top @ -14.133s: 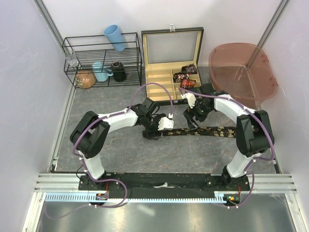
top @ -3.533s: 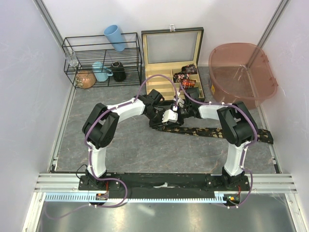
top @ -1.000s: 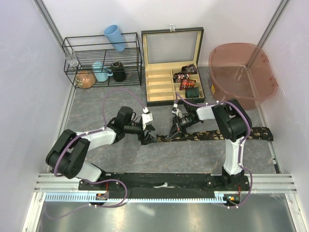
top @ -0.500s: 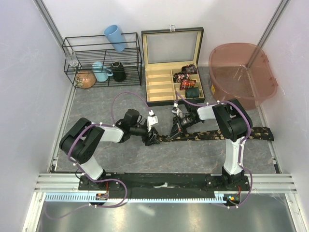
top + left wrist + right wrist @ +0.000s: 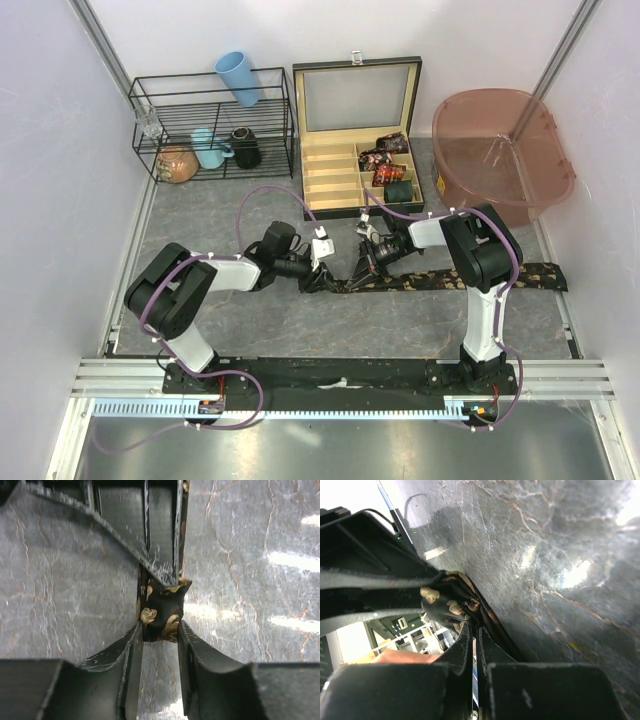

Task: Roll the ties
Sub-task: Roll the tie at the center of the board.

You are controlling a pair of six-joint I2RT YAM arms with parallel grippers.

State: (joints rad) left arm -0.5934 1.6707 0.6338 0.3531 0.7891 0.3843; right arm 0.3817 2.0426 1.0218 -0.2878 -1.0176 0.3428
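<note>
Dark, narrow fabric necktie (image 5: 470, 275) with tan print: flat strip on grey marbled tabletop (image 5: 240, 330), running from table centre out to 3 o'clock, far end close to the table edge. Centre end raised off the surface and doubled into a small fold between both tools.

Left two-finger gripper (image 5: 318, 272) at 9 o'clock of that fold, low over the table. In wrist view, black fingers (image 5: 131, 655) clamped on the fold from both sides, touching the fabric.

Right two-finger gripper (image 5: 364, 262) at 3 o'clock of the fold, tilted. Jaws nearly together, tips pressed into the fold and pinching fabric; strip trailing beside one finger down to the table. Tips of both tools almost meeting at the fold.

Open wooden compartment box (image 5: 325, 175) at 12 o'clock, lid raised. Several small rolled ties (image 5: 385, 160) in the compartments on its 3 o'clock side.

Pink translucent plastic tub (image 5: 470, 120) at 2 o'clock. Black wire rack (image 5: 212, 120) at 10 o'clock, light-blue cup (image 5: 238, 78) tipped on top.
</note>
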